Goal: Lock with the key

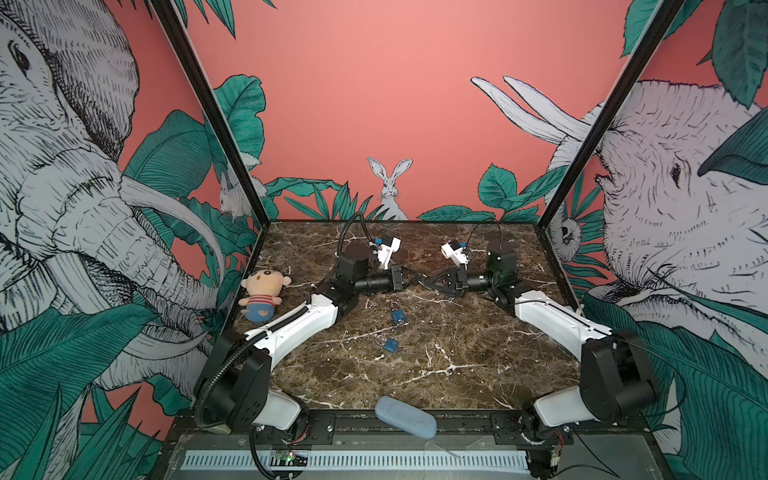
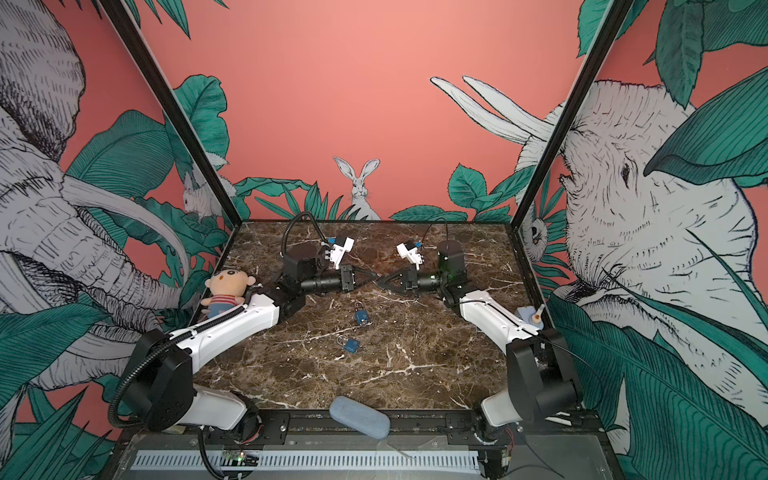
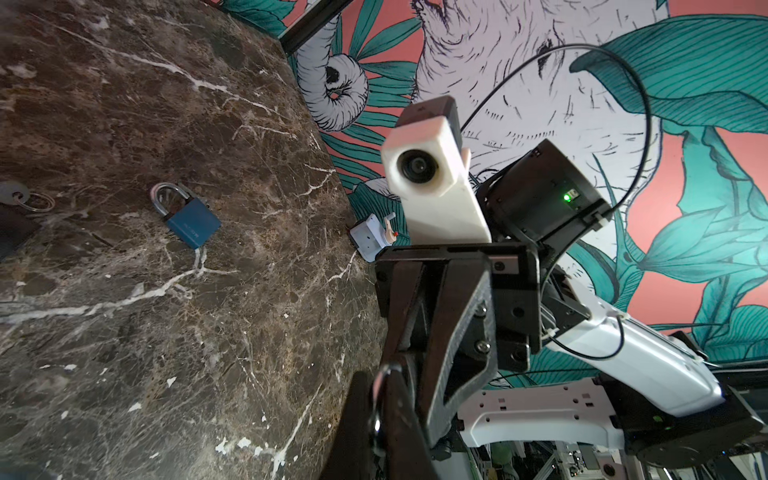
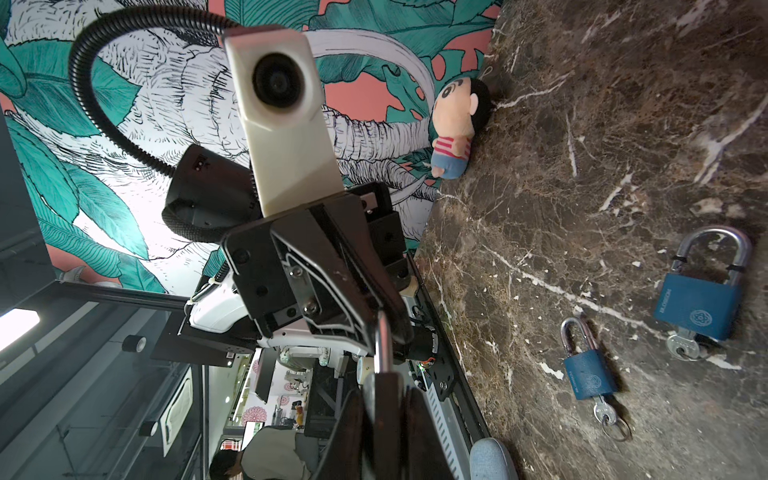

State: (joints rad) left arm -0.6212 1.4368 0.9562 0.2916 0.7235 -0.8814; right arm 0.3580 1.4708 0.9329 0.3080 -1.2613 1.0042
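Reading the brown marble-patterned tabletop (image 1: pixel 478 332) as a dial with twelve at the back wall, the black left end effector (image 1: pixel 416 279) and the black right end effector (image 1: pixel 426 285) are meeting tip to tip above the surface. In both top views they are meeting a little toward twelve o'clock from the middle. The left one is reaching in from nine o'clock and is clenched, its fingers drawn to a point. The right one is reaching in from three o'clock, and its fingers are likewise pressing together at the tip. In the right wrist view a short shiny metal piece (image 4: pixel 380 345) is bridging the two tips. What it is, and which end effector is gripping it, I cannot tell.

Two small padlocks with steel shackles are lying flat on the tabletop, apart from both end effectors. The farther blue padlock (image 1: pixel 397 316) is lying just toward six o'clock from the meeting tips. The nearer blue padlock (image 1: pixel 390 345) is lying a little further toward six, not touching the first. A plain silver key (image 4: pixel 681 349) is sitting in the base of the farther one, and a ringed silver key (image 4: pixel 603 411) in the base of the nearer one.

A plush doll in a striped shirt (image 1: pixel 264 297) is lying at the nine o'clock edge. A grey-blue oblong pouch (image 1: pixel 405 415) is resting at the six o'clock edge.
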